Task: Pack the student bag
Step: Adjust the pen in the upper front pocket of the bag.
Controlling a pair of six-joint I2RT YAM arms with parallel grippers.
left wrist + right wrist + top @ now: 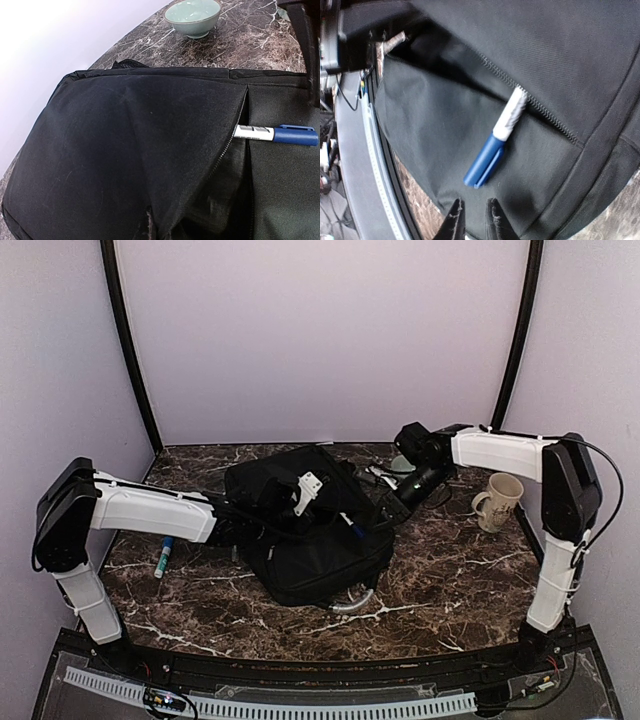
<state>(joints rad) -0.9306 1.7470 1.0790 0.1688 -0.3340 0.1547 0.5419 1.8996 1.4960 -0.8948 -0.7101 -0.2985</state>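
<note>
Only the top view shows the cream ceramic mug (497,500) near the large black fabric backpack (300,555); my right gripper (472,222) stands barely parted, empty; my left gripper (318,502) pinches backpack fabric.

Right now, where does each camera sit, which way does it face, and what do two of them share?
Top external: above and behind the bases, looking down on the marble table; both arms show, with the student bag between them.
Left wrist: low over the bag, facing the green bowl; own fingers not clear.
Right wrist: close to the bag's zipper; the right gripper shows at the bottom edge.
Shared: both wrist views show the blue-capped marker poking from the zipper.
</note>
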